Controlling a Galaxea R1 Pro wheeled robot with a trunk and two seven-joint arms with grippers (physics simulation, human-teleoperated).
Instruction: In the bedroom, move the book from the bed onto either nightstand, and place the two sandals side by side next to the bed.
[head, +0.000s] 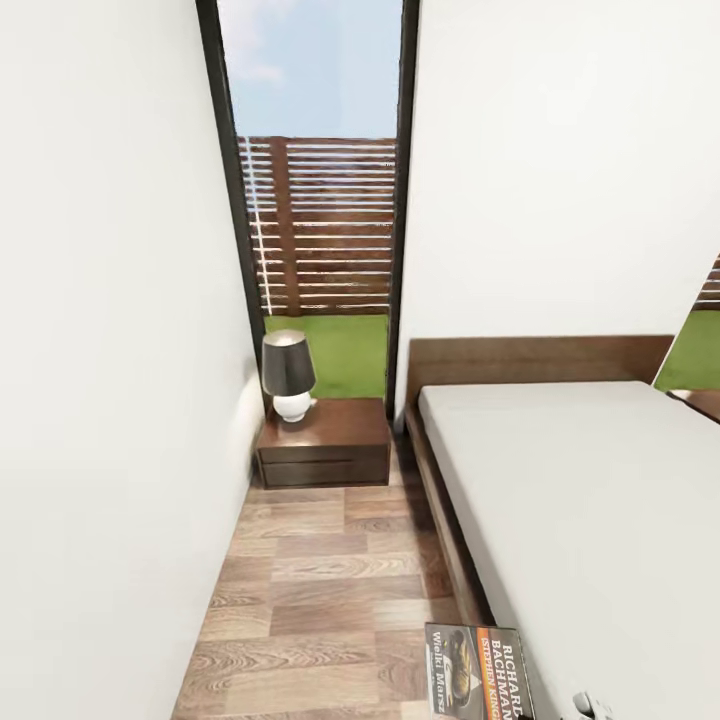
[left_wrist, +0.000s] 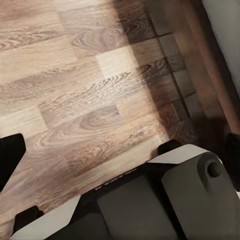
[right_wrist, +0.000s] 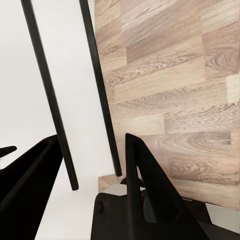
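Small paperback book with orange band and white lettering sits low in the head view, over the bed's near edge — held, not resting. Squarish dark reddish-brown wooden nightstand stands ahead in the corner beside the dark-framed, grey-white bed, its top half taken by a black-shaded lamp. Right gripper jaws spread wide, the book held between them. Left gripper's jaws — cannot tell. Likely carrying toward the nightstand.

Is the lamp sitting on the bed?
No, the lamp stands on the nightstand, which sits on the floor beside the bed.
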